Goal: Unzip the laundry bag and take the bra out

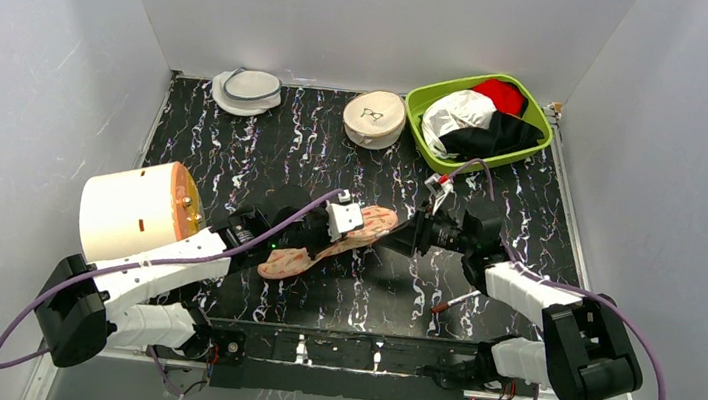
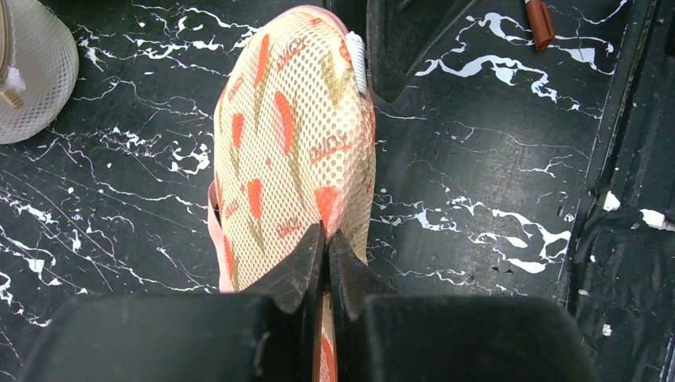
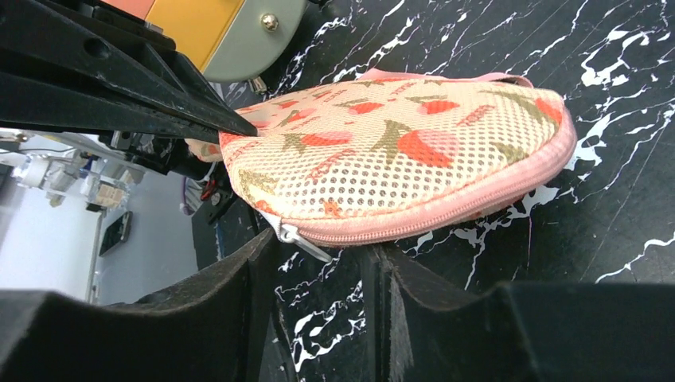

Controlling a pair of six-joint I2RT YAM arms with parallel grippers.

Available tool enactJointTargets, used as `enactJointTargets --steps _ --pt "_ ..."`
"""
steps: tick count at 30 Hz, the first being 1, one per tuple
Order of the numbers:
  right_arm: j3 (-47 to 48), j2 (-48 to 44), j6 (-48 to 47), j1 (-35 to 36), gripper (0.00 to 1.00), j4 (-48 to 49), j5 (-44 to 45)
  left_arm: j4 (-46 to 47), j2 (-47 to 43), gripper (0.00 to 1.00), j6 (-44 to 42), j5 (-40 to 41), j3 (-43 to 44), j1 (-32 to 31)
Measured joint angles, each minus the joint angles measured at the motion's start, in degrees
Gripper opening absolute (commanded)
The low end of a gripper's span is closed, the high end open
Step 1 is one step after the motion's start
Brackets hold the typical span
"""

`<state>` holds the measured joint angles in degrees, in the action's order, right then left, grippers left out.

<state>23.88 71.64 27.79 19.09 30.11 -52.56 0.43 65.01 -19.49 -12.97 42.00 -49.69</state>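
Note:
The laundry bag [image 1: 325,244], beige-pink with a red-orange leaf print, is held up above mid-table between both arms. My left gripper [image 1: 343,222] is shut on a pinch of its top fabric; in the left wrist view the closed tips [image 2: 326,239] grip the printed mesh [image 2: 290,135]. My right gripper [image 1: 399,236] is open at the bag's right end. In the right wrist view its fingers [image 3: 322,259] straddle the silver zip pull [image 3: 306,243] without closing on it. The pink zip [image 3: 446,211] looks closed. The bra is hidden.
A green basket [image 1: 532,105] with white, black and red cloth stands back right. A round cream case [image 1: 374,119] and a white-grey mesh pouch [image 1: 247,90] sit at the back. A big cream cylinder [image 1: 127,211] stands left. A red-capped pen [image 1: 454,302] lies near the right arm.

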Motion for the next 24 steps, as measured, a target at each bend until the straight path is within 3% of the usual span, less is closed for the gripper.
enactJointTargets --steps 17,24 --pt "1.97 0.44 -1.46 -0.85 0.25 -3.54 -2.08 0.28 0.81 0.0 0.0 -1.14 0.0 0.0" --pt "3.82 0.42 -3.61 -0.85 0.13 -7.21 -1.99 0.46 1.2 0.0 0.0 -1.31 0.0 0.0"
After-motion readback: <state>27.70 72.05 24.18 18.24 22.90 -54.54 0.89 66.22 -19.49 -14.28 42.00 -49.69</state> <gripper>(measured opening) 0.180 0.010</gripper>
